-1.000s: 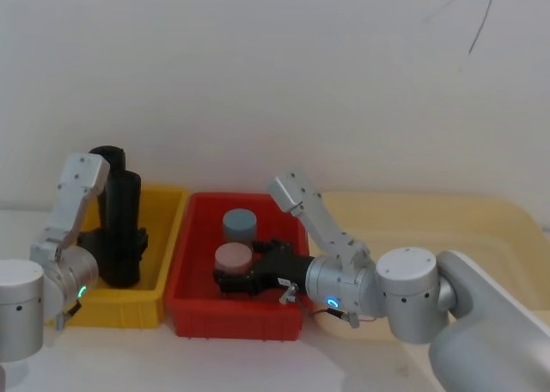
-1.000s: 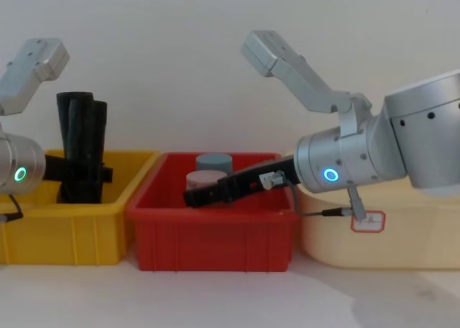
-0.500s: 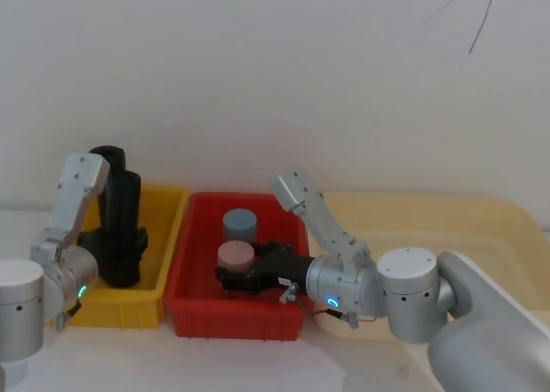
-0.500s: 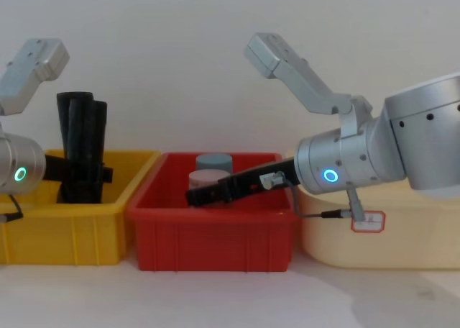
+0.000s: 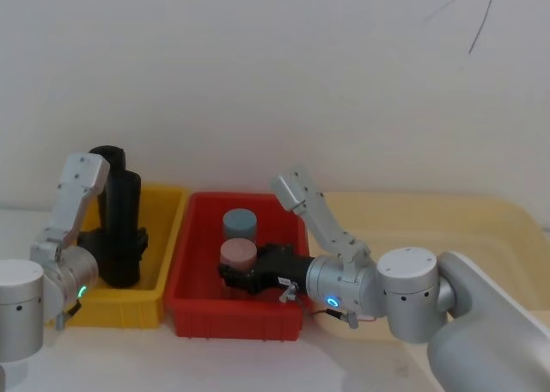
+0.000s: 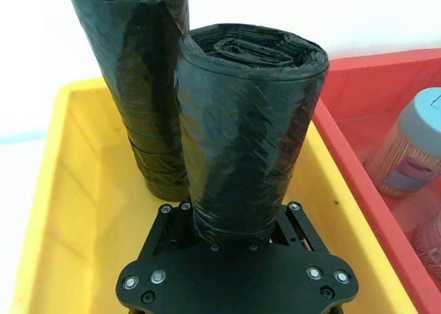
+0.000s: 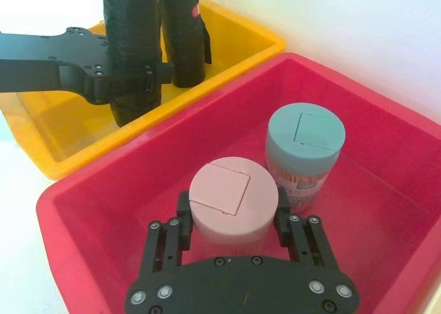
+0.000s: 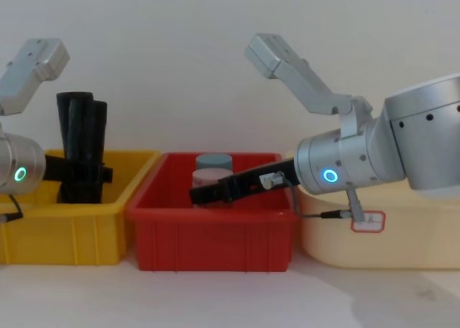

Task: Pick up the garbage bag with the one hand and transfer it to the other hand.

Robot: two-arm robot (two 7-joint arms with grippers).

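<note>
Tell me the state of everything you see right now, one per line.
garbage bag: upright in yellow bin, gripped by left pincer.
second roll: upright beside it, ungripped.
pink-lidded jar: upright, lid closed, clamped by right pincer.
blue-lidded jar: upright, closed, ungripped.

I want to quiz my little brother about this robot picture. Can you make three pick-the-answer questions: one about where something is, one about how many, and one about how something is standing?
1. Where do the garbage bag and the other black roll stand?
A) the yellow bin
B) the red bin
C) outside the bins

2. How many jars are in the red bin?
A) one
B) two
C) four

3. How is the garbage bag?
A) lying flat
B) upright between the left gripper's jaws
C) hanging over the red bin

Answers:
1 A, both rolls stand inside its walls.
2 B, the blue-lidded jar and the pink-lidded jar, which the right gripper's jaws straddle.
3 B, it stands on end with jaws on both sides.
</note>
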